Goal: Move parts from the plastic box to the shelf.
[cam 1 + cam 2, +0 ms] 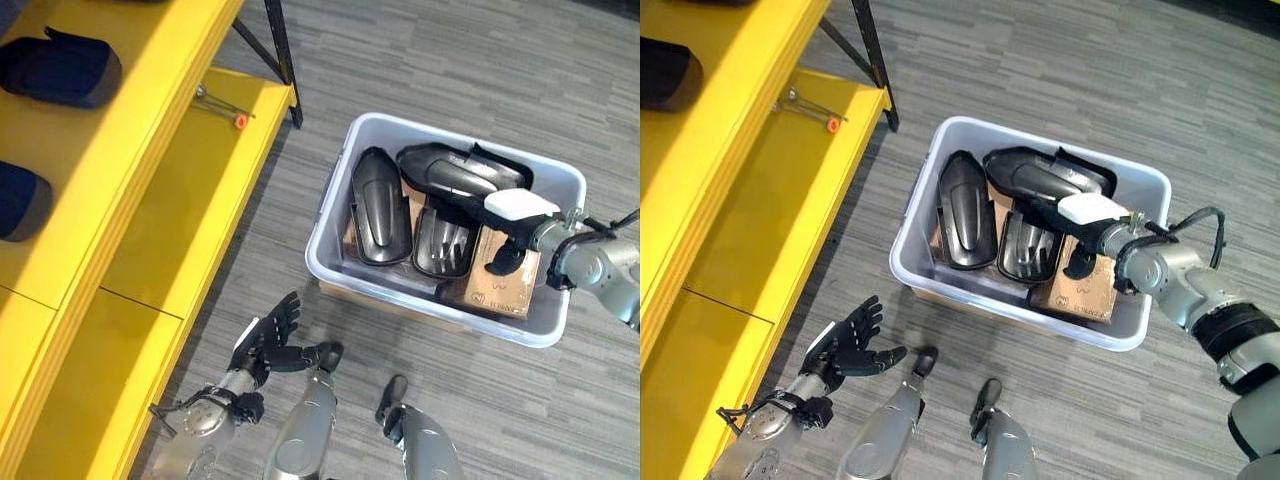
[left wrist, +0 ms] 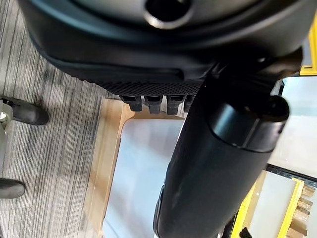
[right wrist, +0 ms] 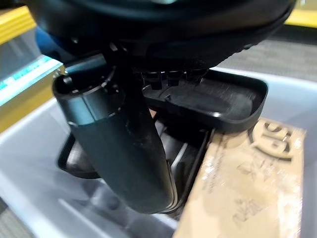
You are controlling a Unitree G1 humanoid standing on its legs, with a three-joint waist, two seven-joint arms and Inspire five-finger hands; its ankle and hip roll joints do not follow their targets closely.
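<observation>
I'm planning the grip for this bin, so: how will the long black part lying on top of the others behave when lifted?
The long black part looks like a rigid moulded shell, so it should probably keep its shape. Its glossy, curved surface may be slippery under the right hand. It seems thin and hollow, so likely light. It rests tilted across other parts in the plastic box, so it could rock or slide.

Grey striped floor (image 1: 480, 60), carrying a pale plastic box (image 1: 330, 255) set on a flat brown board (image 1: 390, 303). Just beside it, to the left, a yellow shelf (image 1: 190, 200) with a small metal tool (image 1: 222, 107) on the lower level and two dark padded parts (image 1: 60, 68) on the upper level.
</observation>
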